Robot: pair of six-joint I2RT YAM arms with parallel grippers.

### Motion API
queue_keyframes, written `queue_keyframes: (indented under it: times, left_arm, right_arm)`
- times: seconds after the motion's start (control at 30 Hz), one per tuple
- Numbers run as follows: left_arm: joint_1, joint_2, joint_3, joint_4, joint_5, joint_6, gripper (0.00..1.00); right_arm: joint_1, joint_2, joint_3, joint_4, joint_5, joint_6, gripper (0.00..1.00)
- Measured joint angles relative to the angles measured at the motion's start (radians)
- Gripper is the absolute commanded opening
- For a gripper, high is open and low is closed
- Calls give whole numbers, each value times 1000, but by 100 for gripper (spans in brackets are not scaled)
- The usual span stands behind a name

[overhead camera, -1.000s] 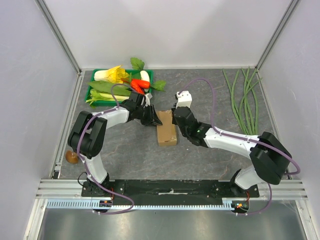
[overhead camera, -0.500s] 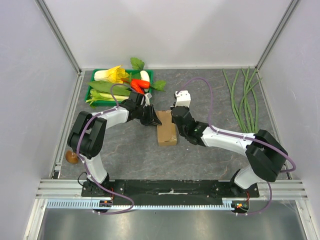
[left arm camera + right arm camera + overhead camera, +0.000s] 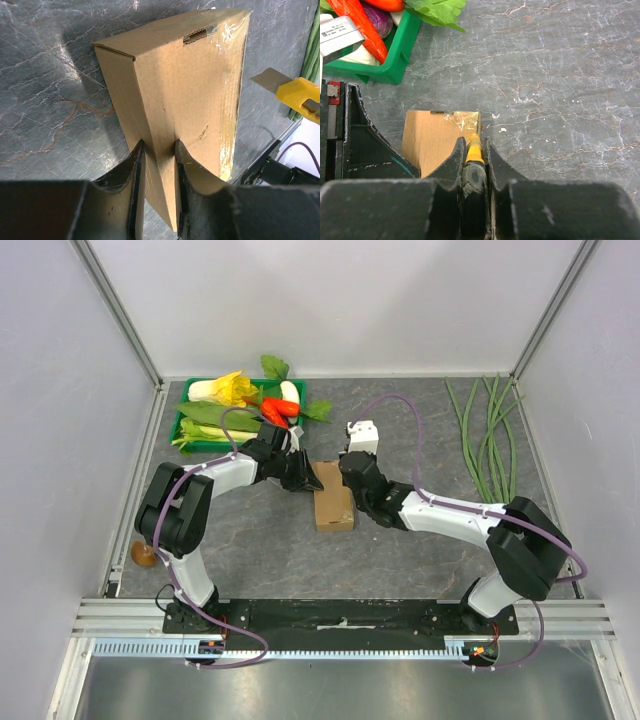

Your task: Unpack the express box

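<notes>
The express box (image 3: 334, 512), plain brown cardboard with clear tape along its seam, lies mid-table. My left gripper (image 3: 310, 478) comes in from the left and is shut on the box's near edge, which shows pinched between the fingers in the left wrist view (image 3: 159, 150). The box (image 3: 190, 85) stretches away from those fingers, flaps closed. My right gripper (image 3: 473, 145) is shut on a yellow and black utility knife (image 3: 474, 156). The knife's tip sits at the taped corner of the box (image 3: 437, 137). Its blade (image 3: 270, 80) shows beside the box's far end.
A green tray (image 3: 195, 445) of vegetables stands at the back left, close behind the left gripper. Long green beans (image 3: 490, 450) lie along the right side. A small brown round object (image 3: 144, 554) sits by the left arm's base.
The right arm has crept a little left and toward the box's far end with the knife. The left gripper has tightened slightly on the box's edge. The box has stayed put.
</notes>
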Motion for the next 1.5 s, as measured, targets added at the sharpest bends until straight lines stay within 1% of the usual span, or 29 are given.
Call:
queue_keyframes:
  times: [0.67, 0.9, 1.03, 1.07, 1.13, 1.17, 1.23, 1.27, 1.33, 1.5]
  left_arm:
    - [0, 0, 0, 0, 0, -2, 22]
    - [0, 0, 0, 1, 0, -7, 24]
    - [0, 0, 0, 0, -2, -16, 29]
    - [0, 0, 0, 0, -3, -19, 33]
    - [0, 0, 0, 0, -3, -22, 36]
    - [2, 0, -1, 0, -3, -24, 42]
    - [5, 0, -4, 2, -2, -30, 48]
    - [6, 0, -6, 3, -2, -32, 55]
    - [10, 0, -12, 5, -4, -37, 63]
    - [18, 3, -24, 11, 0, -56, 69]
  right_arm:
    - [0, 21, 3, -11, 0, 2, 0]
    - [0, 26, 6, -12, 4, 6, 0]
    - [0, 27, 6, -12, 6, 14, 0]
    - [0, 28, 6, -12, 6, 15, 0]
    - [0, 28, 6, -12, 7, 17, 0]
    - [0, 28, 6, -12, 7, 17, 0]
    - [0, 29, 6, -12, 6, 18, 0]
    - [0, 29, 6, -12, 7, 18, 0]
    - [0, 31, 6, -12, 7, 20, 0]
    - [0, 38, 6, -10, 5, 25, 0]
